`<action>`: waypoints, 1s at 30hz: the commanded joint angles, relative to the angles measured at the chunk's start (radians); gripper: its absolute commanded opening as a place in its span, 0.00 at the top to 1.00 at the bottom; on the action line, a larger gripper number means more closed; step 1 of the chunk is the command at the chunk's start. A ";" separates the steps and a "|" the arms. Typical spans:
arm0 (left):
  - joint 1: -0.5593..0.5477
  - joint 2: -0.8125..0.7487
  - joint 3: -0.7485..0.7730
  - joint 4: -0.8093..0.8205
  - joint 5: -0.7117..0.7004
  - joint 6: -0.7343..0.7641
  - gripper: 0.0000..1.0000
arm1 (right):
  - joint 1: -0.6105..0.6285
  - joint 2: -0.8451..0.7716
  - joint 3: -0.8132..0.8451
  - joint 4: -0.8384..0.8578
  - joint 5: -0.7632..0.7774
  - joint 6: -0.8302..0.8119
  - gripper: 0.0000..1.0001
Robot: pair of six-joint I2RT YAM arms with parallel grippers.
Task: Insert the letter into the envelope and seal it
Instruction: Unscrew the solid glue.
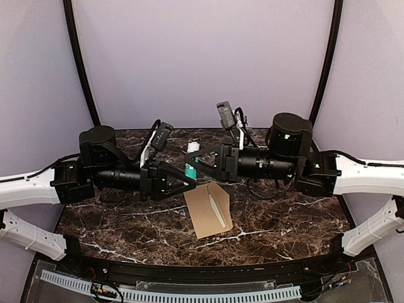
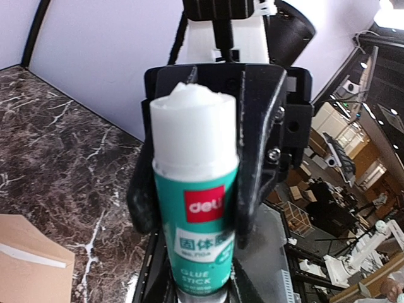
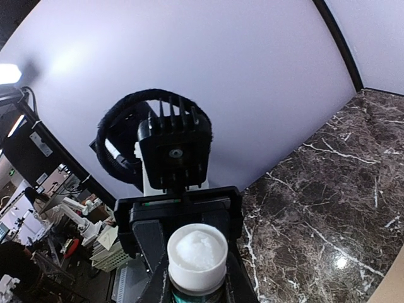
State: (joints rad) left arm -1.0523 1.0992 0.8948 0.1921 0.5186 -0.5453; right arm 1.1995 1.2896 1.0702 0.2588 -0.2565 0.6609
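Kraft-brown envelope [image 1: 201, 211] lies flat and slightly skewed on the marble worktop [image 1: 126, 227], nearest the arm bases. A pale strip [image 1: 218, 211] runs along it. No separate letter shows, so it is judged to be inside already.

Just beyond the envelope, the left tool [image 1: 189, 181] and right tool [image 1: 193, 165] meet nose to nose on a green glue stick [image 1: 189, 171]. The left tool is clenched on the stick's lower body. The right tool's fingers press both flanks of the tube, so by appearance it is grasping the stick too. Farther back sits the stick's own white paste end.

Step in hand, as judged: readying glue for the flap. Recommended:
- Leave the stick with one tool only, gripped low and clear of the paste.
- Tip the paste end down and draw one even line along the flap edge.
- Pin the envelope with the free tool so it does not drag.

The left wrist view shows the label, the uncapped white paste standing proud, and an envelope corner. The right wrist view shows the paste face nearly end-on. Only the top view gives the envelope's place relative to the tools.
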 commanded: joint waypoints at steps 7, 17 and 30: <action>0.012 0.058 0.097 -0.272 -0.488 0.088 1.00 | 0.071 0.169 0.230 -0.323 0.315 0.042 1.00; -0.047 0.168 0.143 -0.380 -0.852 0.025 1.00 | 0.117 0.412 0.462 -0.541 0.583 0.151 1.00; -0.039 0.097 0.062 -0.274 -0.681 -0.086 1.00 | 0.117 0.300 0.344 -0.403 0.514 0.085 0.75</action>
State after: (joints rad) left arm -1.1046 1.2598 0.9749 -0.2096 -0.2237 -0.5793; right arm 1.2587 1.7031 1.4815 -0.2874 0.3977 0.7605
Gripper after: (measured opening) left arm 0.228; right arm 0.184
